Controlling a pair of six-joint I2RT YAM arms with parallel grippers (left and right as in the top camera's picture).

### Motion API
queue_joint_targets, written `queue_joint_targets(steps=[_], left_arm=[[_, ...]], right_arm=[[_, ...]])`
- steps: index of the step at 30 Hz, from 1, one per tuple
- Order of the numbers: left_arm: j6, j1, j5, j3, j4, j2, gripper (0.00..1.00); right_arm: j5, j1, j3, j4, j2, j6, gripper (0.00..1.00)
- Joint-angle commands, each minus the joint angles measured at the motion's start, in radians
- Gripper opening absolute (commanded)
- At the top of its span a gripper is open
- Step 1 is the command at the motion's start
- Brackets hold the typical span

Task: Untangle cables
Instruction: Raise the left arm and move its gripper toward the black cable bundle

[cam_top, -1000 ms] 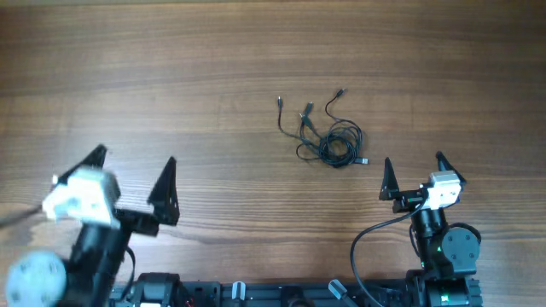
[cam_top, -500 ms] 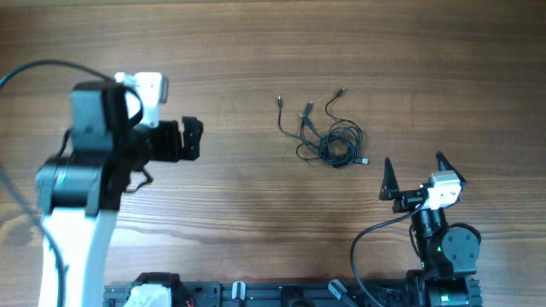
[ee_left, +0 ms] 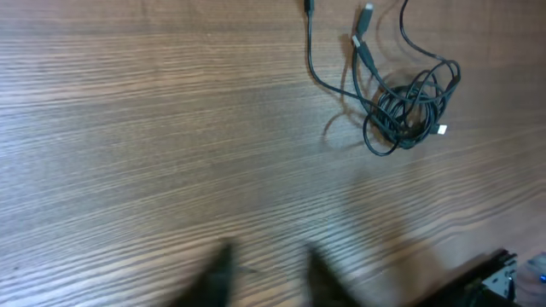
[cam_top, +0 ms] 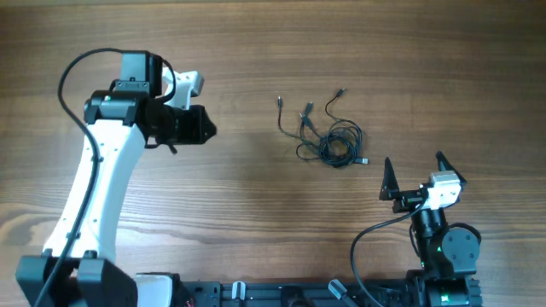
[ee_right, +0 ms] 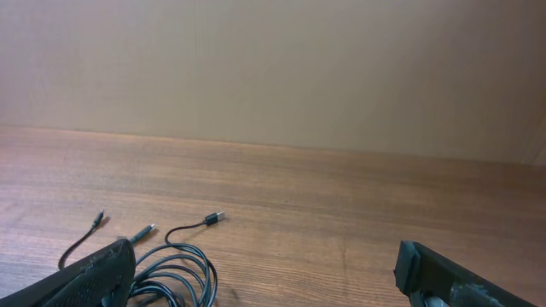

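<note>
Near edge, R side: right claw (cam_top: pixel 413 162) spread wide, holding nothing. Mid-desk, L half: left claw (cam_top: pixel 201 130), its blurred fingers (ee_left: pixel 220 275) a little apart, nothing btwn them. Just R of desk (cam_top: pixel 256 51) centre: cables (cam_top: pixel 333 138) in one loose black bunch, plug ends fanned toward far edge, bare wood all round. Beyond far edge: plain beige wall (ee_right: pixel 273 68).

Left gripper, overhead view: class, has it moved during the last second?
Yes. The left gripper has swung up the picture and rightward, ending much closer to the cables, which lie exactly where they were.
</note>
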Motion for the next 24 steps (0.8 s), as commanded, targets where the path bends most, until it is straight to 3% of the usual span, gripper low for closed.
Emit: queue_joint_targets(steps=[1, 5, 9, 12, 18, 24], left_arm=[[0.005, 0.006, 0.035, 0.003, 0.007, 0.033, 0.04], [-0.017, 0.006, 0.031, -0.005, 0.052, 0.037, 0.04], [-0.196, 0.006, -0.08, -0.005, 0.121, 0.038, 0.04], [-0.254, 0.003, -0.087, -0.009, 0.152, 0.041, 0.05], [-0.258, -0.063, -0.087, -0.042, 0.203, 0.066, 0.27], [-0.359, -0.149, -0.086, -0.052, 0.285, 0.177, 0.53]], right_arm=[[-0.009, 0.005, -0.002, 0.003, -0.012, 0.016, 1.0], [-0.009, 0.005, -0.002, 0.003, -0.012, 0.017, 1.0], [-0.009, 0.005, -0.002, 0.003, -0.012, 0.016, 1.0], [-0.008, 0.005, -0.002, 0.003, -0.012, 0.017, 1.0], [-0.009, 0.005, -0.002, 0.003, -0.012, 0.016, 1.0], [-0.009, 0.005, -0.002, 0.003, -0.012, 0.016, 1.0]])
